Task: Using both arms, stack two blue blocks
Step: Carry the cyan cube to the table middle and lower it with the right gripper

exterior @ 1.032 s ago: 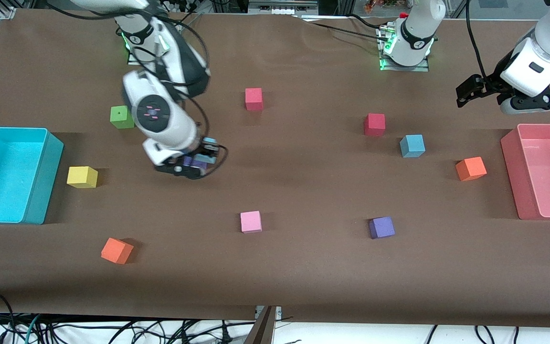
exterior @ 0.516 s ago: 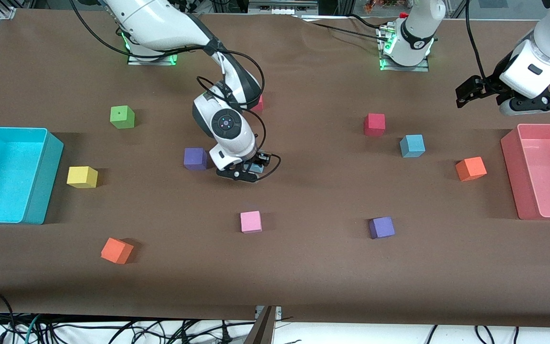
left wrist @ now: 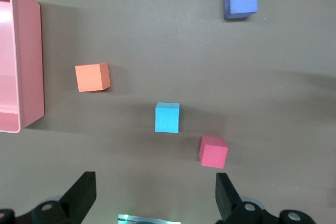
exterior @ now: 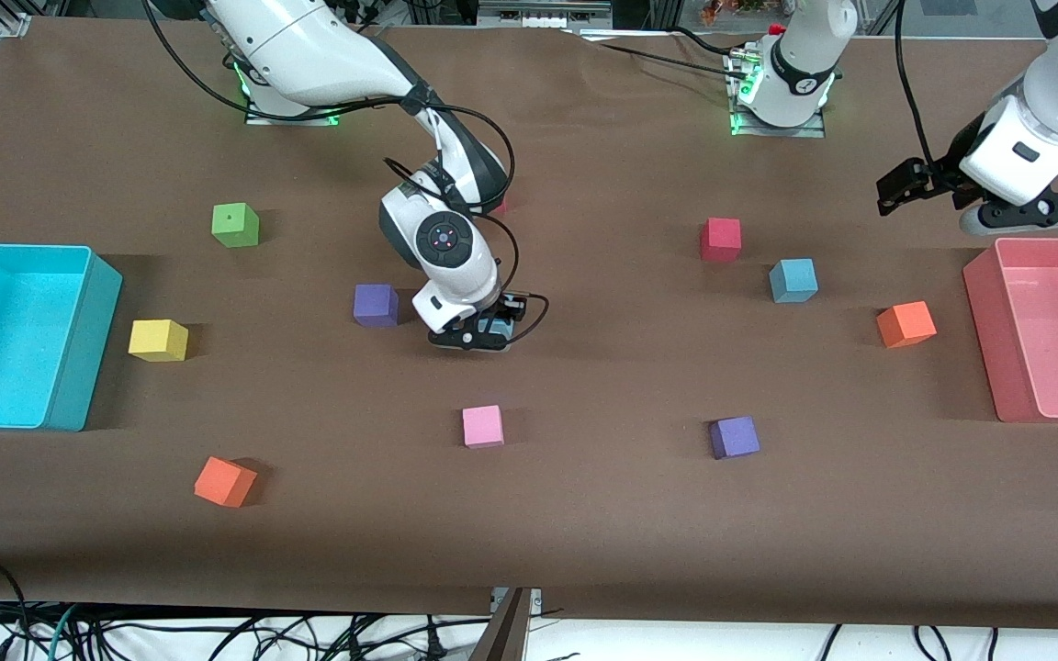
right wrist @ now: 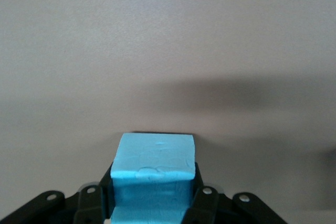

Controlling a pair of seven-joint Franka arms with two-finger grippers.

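Brown-covered table (exterior: 584, 514), coloured foam cubes scattered, a turquoise bin (exterior: 79, 367) at mid-left of the front frame and a pink bin (exterior: 979, 303) at mid-right. My right pincer (exterior: 483, 338) sits low at centre frame, clamped on one blue block (right wrist: 154, 179); the right wrist view shows the cube wedged between my fingers (right wrist: 203, 198) with bare table under it. Whether it touches the table I cannot tell. The other blue block (exterior: 793, 280) lies on the table right of centre, beside a red cube (exterior: 720, 239) and near an orange cube (exterior: 906, 323). My left pincer (exterior: 928, 179) hangs at upper right of the frame above the pink bin's edge, spread wide with nothing in it, already starting to move; its wrist view looks down on that second block. Progress: one block grasped, nothing stacked yet. Left to do, as I judge it: bring the two blocks together, set one squarely on the other, let go. A purple cube (exterior: 376, 305) sits just left of my right pincer; not part of this.
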